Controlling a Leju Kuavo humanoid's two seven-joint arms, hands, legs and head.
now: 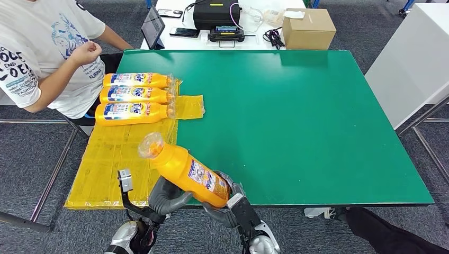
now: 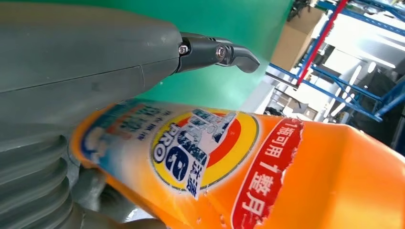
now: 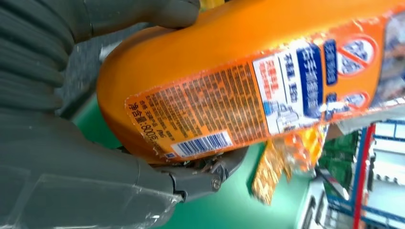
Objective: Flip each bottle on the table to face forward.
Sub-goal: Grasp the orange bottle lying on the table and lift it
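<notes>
A bottle is being gripped by the right hand and supported by the left hand; rotation label-up, then placement beside 3 bottles, is judged next.

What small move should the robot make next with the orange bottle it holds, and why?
Probably turn the orange plastic detergent bottle about its long axis. Both the left hand and right hand hold it above the green table's near edge, and its barcode back label faces up, while three bottles already show fronts.

I see an orange bottle with a white-blue label, a green table, and a yellow sheet at nine o'clock.
</notes>
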